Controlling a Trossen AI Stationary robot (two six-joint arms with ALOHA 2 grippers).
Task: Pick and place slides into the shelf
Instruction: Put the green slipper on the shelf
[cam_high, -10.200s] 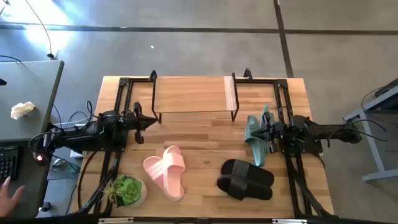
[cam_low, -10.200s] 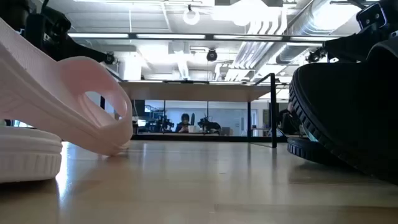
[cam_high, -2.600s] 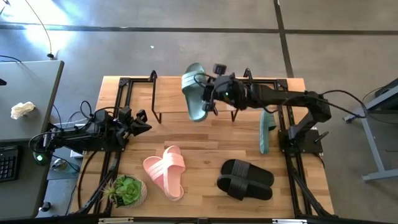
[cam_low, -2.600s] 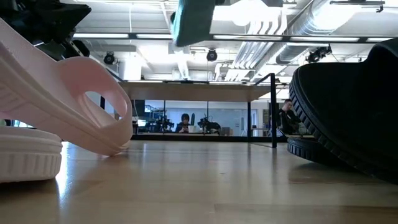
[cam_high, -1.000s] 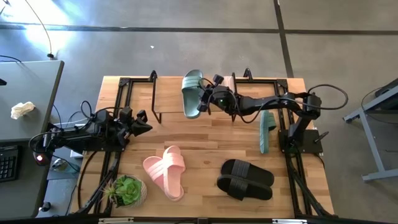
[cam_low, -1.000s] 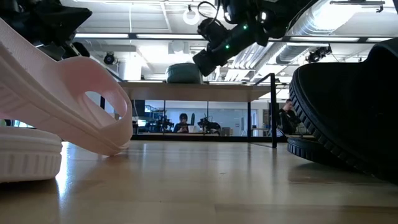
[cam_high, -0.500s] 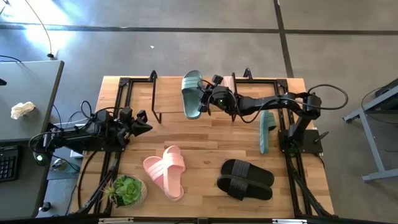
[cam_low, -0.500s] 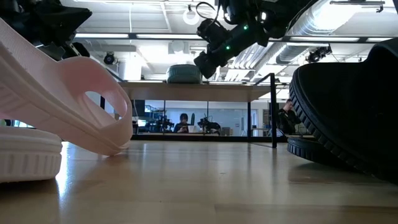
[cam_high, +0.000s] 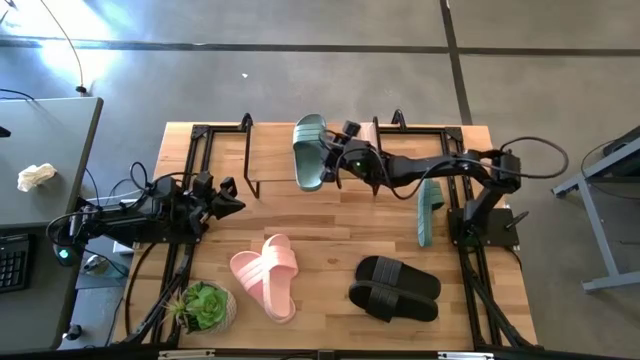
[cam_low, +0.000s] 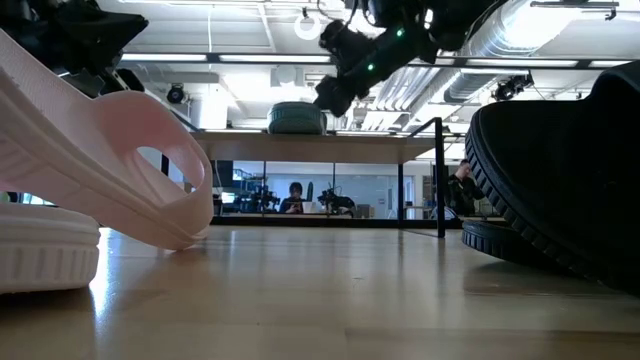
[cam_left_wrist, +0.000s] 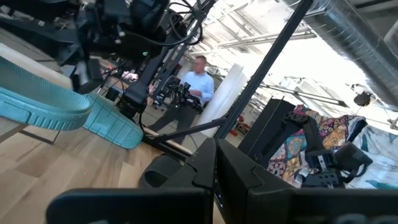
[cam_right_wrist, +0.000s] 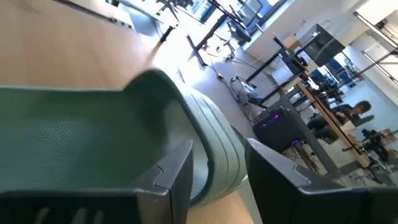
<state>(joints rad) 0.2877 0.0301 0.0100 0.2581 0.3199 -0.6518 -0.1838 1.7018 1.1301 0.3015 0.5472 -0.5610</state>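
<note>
One sage green slide (cam_high: 308, 150) lies sole-down on the shelf's wooden top (cam_high: 275, 152), toe toward the far edge; the low view shows it (cam_low: 297, 117) sitting on the plank (cam_low: 320, 146). My right gripper (cam_high: 333, 163) is open just right of it, one finger on each side of the ribbed strap (cam_right_wrist: 214, 158). The other green slide (cam_high: 428, 208) stands on its edge on the table near the right arm's base. The pink pair (cam_high: 266, 276) and the black pair (cam_high: 395, 288) lie near the front. My left gripper (cam_high: 228, 197) waits shut at the table's left. My right gripper comes at the green slide's strap (cam_right_wrist: 217, 149) level from the table's right, one finger (cam_right_wrist: 174, 177) on each side of it. A gap shows beside the other finger (cam_right_wrist: 273, 177). Whether either finger touches the strap, I cannot tell. The slide rests on the shelf top.
A potted plant (cam_high: 205, 306) stands at the front left corner. The shelf's black wire side frames (cam_high: 247, 160) rise at both ends. Bare plank shows on the shelf left of the green slide. A grey desk (cam_high: 45, 170) stands beyond the table's left edge.
My right gripper has risen slightly over the shelf. The green slide has moved from the table to the shelf top.
</note>
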